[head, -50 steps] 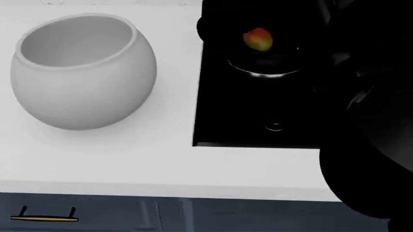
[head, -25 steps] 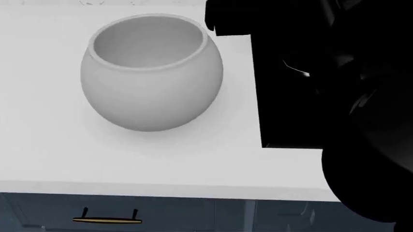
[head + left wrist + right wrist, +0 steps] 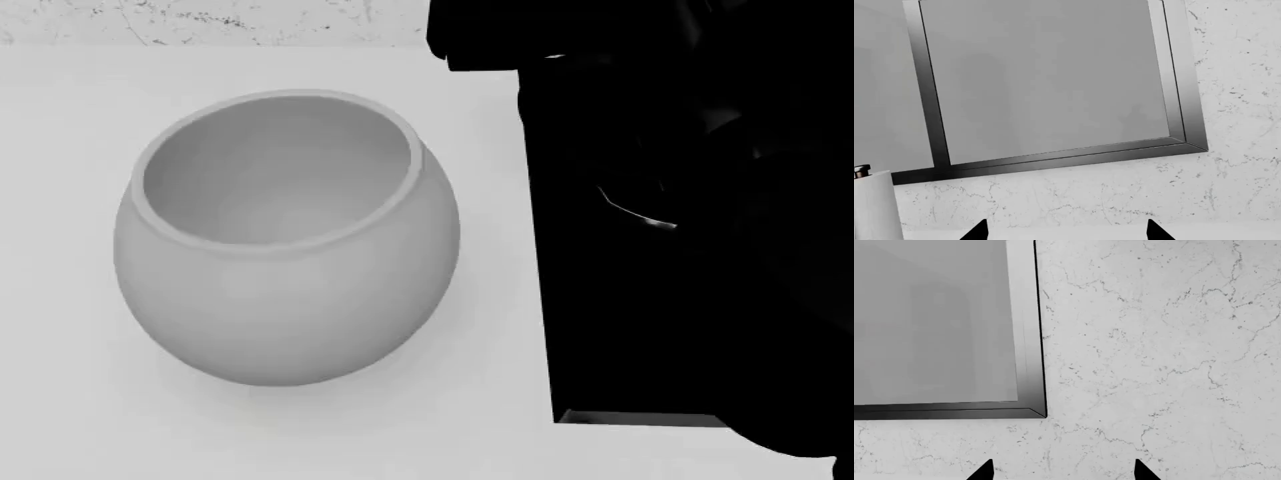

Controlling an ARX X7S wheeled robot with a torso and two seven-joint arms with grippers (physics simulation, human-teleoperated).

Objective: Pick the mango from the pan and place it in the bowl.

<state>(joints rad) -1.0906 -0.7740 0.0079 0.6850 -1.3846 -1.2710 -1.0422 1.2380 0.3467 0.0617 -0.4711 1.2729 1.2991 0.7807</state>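
Both jaws spread, empty, facing wall. Mango unseen; likely light, smooth, round, so grasp across middle. Large matte light-grey bowl [image 3: 287, 240] waits.

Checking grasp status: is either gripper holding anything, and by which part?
Nothing is held: the left gripper and the right gripper show open, empty jaws facing a marbled wall.

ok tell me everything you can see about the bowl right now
The bowl is a large, matte light-grey, pot-like vessel with bulging sides, a wide round mouth and a thick rim. It stands upright on the white counter, left of the black stovetop and apart from it. Its inside looks empty; no mango shows in it. Nothing touches it but the counter.
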